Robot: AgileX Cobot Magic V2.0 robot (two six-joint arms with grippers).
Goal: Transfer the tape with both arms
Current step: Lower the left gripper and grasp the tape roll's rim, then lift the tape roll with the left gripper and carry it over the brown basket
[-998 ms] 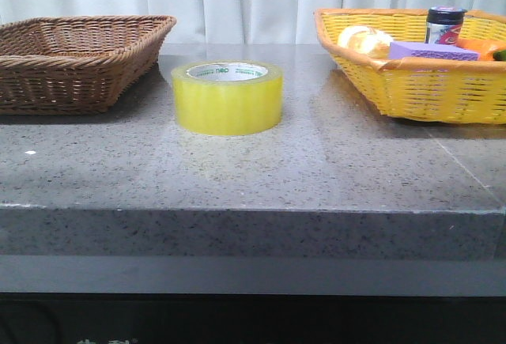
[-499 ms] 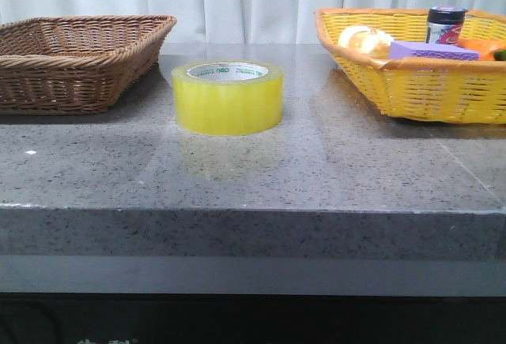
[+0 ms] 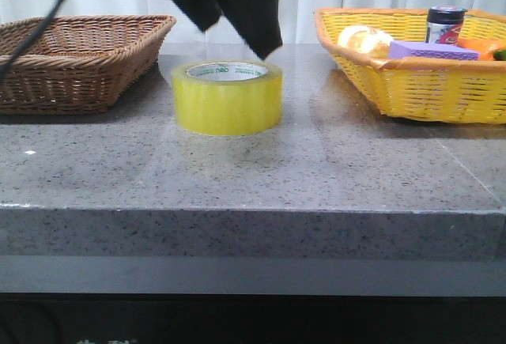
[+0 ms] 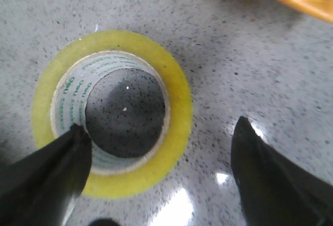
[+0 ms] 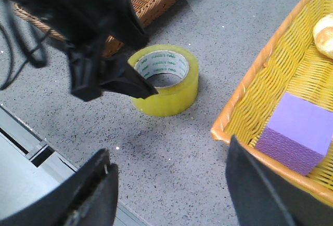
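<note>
Front view: the tape (image 3: 228,97) stands flat on the grey speckled desk (image 3: 253,170), a little left of centre in the frame, its pale printed core facing up. Directly above it, at the top of the frame, the left hand (image 3: 233,28) hangs with its 2 black fingers spread wide and pointing down — neither finger touches the roll. A brown wicker basket (image 3: 79,59) sits at the left edge; a yellow wicker basket (image 3: 419,83) at the right holds a purple sponge block (image 3: 433,50), a bread roll (image 3: 365,41) and a dark jar (image 3: 445,25).

Left wrist view: the tape (image 4: 112,113) fills the left half of the frame, seen from above, with the desk visible through its core. One black finger (image 4: 49,176) sits in the lower left, its tip overlapping the roll's rim; the other is in the lower right, well clear of the roll. The gap between them is wide.

Right wrist view: the right hand (image 5: 169,195) shows 2 black fingers at the bottom of the frame, set wide apart and holding nothing. The tape (image 5: 165,79) sits in the centre, with the left hand (image 5: 138,62) over it from the upper left. The purple sponge block (image 5: 296,132) lies in the yellow basket (image 5: 250,88) at right — a bread roll (image 5: 325,35) shows at the far right edge.
</note>
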